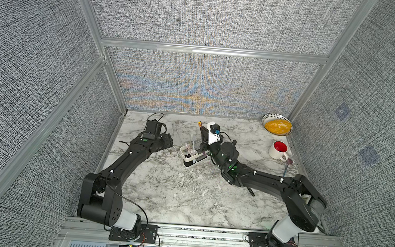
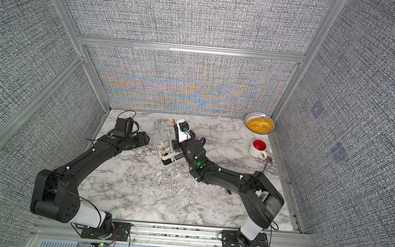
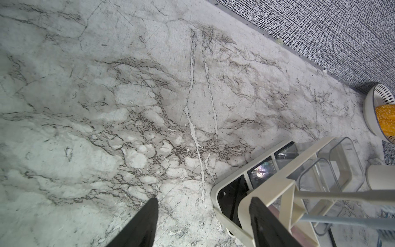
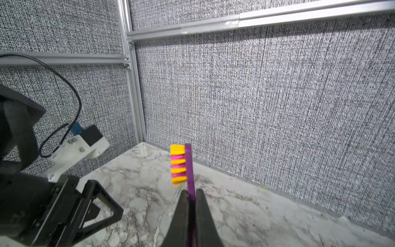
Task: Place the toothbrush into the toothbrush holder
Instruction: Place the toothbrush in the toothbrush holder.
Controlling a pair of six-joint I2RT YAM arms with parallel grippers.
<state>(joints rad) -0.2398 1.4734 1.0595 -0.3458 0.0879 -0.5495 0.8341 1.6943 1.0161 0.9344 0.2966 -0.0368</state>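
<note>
My right claw [image 4: 190, 192] is clamped on the toothbrush [image 4: 189, 171], both fingers pressed flat against its purple handle just below the head. The brush stands upright in my grip. Its yellow and pink bristles [image 4: 178, 163] are at the top, and in the right wrist view they face my left arm. In both top views that bristle head [image 1: 199, 123] [image 2: 172, 121] rises just past the far end of the toothbrush holder [image 1: 188, 164] [image 2: 168, 164]. The handle runs down behind my wrist towards that end, and I cannot tell whether its tip is inside a section.

My left claw [image 3: 204, 201] has its fingers spread apart with nothing between them. It hovers well above the marble table [image 1: 174, 194], just beside the holder's other end. In the left wrist view one finger [image 3: 263, 216] overlaps the white frame [image 3: 287, 180] at the section with the diagonal bar; I cannot tell if they touch.

The holder stands on the table between my two arms. A few pale toothbrushes [image 1: 191, 145] lean in it, and its clear cups [image 3: 342, 162] are beside them.

Well off to my right, a white mug [image 1: 276, 155] with a red inside sits near the side wall. A patterned bowl [image 1: 273, 116] of something yellow sits in the back corner.
</note>
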